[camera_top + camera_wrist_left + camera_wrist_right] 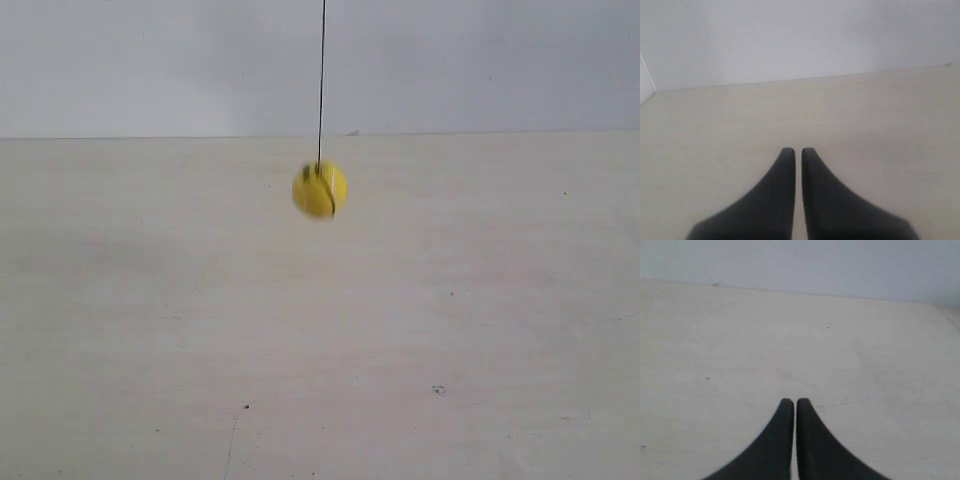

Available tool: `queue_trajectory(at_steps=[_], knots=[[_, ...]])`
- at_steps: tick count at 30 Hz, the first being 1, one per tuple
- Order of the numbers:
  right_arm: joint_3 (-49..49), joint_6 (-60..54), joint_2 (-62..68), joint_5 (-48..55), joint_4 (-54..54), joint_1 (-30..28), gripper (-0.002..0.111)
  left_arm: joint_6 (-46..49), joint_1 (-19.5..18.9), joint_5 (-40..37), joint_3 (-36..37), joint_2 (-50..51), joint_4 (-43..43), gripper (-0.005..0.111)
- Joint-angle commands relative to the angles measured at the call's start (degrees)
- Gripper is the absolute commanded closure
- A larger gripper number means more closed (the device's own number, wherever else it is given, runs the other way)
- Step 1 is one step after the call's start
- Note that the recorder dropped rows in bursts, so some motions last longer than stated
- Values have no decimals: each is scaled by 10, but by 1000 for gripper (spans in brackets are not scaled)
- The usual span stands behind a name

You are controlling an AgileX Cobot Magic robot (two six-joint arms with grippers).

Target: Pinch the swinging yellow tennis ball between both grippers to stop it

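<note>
ball (320, 190): bright yellow, dark curved line down front, small dark mark nr top; print blurred.
string (321, 80): thin, black.
worktop (300, 350): pale cream/off-white, faint lighter streaks, few tiny dark specks.
wall (150, 60): plain light grey-white.
L claw (798, 151): matte black, plain.
R claw (794, 401): same matte black, plain.

Tennis ball (319, 190) hangs on string (321, 80) over table (150, 350); wall (500, 60) stands behind table.

Bare lab-like test setup, pale scuffed tabletop (450, 330), blank grey-white wall (150, 60)
</note>
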State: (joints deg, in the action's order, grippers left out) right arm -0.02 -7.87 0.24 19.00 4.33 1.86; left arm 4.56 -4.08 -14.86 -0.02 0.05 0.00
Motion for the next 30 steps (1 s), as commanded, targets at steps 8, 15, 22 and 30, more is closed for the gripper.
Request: queue_trajectory(at_steps=[8,15,22,30], knots=[[0,-3,-2,-97,-2,-2,108,2,3,21,0,0,0,102],[0,89,-2,-185,30,-2,108,2,3,87,0,0,-7,102],[0,91,-2,-238,30,-2,108,-32,3,180,0,0,-73,102],[0,237,-2,-305,30,-2,108,-179,3,264,0,0,-73,102]])
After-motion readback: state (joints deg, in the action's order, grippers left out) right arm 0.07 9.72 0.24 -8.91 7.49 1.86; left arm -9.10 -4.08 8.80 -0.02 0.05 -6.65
